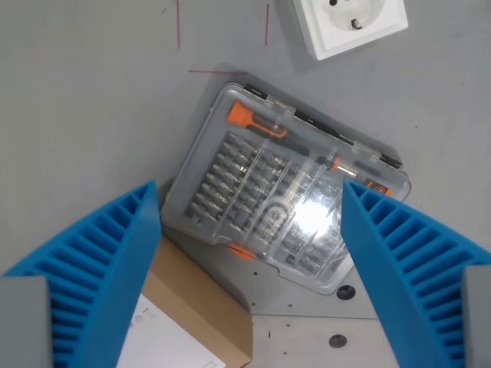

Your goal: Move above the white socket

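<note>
Here the gripper (pixel 249 203) hangs with its blue ribbed fingers (pixel 92 268) spread wide apart over a clear bit case, holding nothing.

Widest of all is the grey table (pixel 84 100), marked with a few thin red lines near the top edge. On it, filling the middle between the fingers, lies the transparent plastic bit case (pixel 268 184), tilted, with rows of metal bits inside, an orange-handled driver along its upper edge, and a bright glare on its lid. Below it, at the wrist view's left, a brown cardboard box (pixel 196 307) with a white label pokes out, its corner just beside the case. The white socket (pixel 349 23) sits at the top edge toward the wrist view's right, partly cut off, well apart from the fingers and clear of the case.
</note>
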Controlling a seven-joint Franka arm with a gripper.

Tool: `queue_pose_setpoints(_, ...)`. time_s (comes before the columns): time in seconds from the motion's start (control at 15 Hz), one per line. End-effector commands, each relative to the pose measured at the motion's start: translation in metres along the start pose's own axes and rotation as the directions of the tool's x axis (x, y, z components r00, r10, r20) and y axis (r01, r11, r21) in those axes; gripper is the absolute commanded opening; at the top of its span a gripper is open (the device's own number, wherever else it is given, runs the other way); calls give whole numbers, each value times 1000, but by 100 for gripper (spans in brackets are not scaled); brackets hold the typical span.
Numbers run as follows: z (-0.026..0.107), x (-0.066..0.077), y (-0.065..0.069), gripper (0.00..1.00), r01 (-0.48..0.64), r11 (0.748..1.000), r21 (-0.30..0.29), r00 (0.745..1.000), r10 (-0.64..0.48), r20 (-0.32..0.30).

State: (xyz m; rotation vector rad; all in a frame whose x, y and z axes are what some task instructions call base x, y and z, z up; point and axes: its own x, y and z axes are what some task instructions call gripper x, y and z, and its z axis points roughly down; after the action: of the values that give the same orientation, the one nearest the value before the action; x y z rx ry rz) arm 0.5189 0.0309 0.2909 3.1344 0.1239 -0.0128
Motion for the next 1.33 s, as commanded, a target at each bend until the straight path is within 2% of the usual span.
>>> queue_pose_setpoints(0.07,0,1,1,100,17,1000,-1,1000,-17,-3)
queue_pose_setpoints(0.67,9,8,8,100,75,997,-5,997,-76,-17)
queue_pose_setpoints(1.33,29,26,21,100,153,988,-15,988,-153,7)
